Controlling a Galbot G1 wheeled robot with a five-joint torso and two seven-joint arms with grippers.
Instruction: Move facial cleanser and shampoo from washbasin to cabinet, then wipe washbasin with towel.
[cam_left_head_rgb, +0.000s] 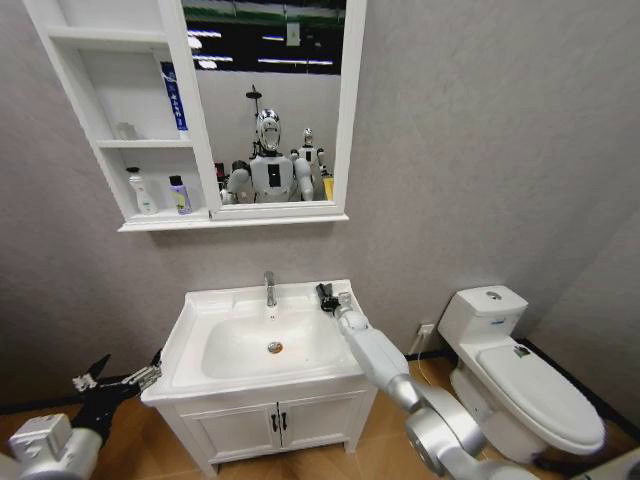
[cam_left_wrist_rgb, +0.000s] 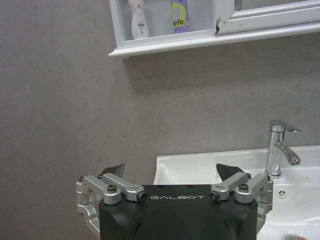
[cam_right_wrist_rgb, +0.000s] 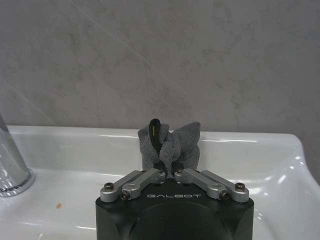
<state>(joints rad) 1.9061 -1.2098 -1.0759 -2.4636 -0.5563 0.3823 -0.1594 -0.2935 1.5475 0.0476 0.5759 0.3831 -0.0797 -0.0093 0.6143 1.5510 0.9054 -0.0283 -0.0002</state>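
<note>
The right gripper (cam_right_wrist_rgb: 170, 172) has its fingers pinched tight on the towel (cam_right_wrist_rgb: 171, 142), the cloth bunched up and standing out beyond the fingertips in a crumpled tuft. It sits over the back ledge of the washbasin (cam_left_head_rgb: 200, 305), just to the right of the chrome tap (cam_left_head_rgb: 269, 288) and close to the grey wall; I'd judge the cloth is gripped by its middle so a loose wad hangs forward to do the wiping. The towel has no clear long axis bunched like this; the wad points away from the wrist toward the wall, with a sliver of yellow showing in the fold. The right arm reaches in from the right side of the tap, across the basin's rim. The left gripper (cam_left_wrist_rgb: 170, 175) hangs low and well to the left of the tap, off the basin's outer edge, its fingers spread wide with nothing between them, apparently kept clear. Above the tap, on the cabinet (cam_left_head_rgb: 235, 218), two bottles stand upright on the lowest open shelf (cam_left_head_rgb: 160, 213) and a blue tube stands on the shelf above, so the moving part looks done.
</note>
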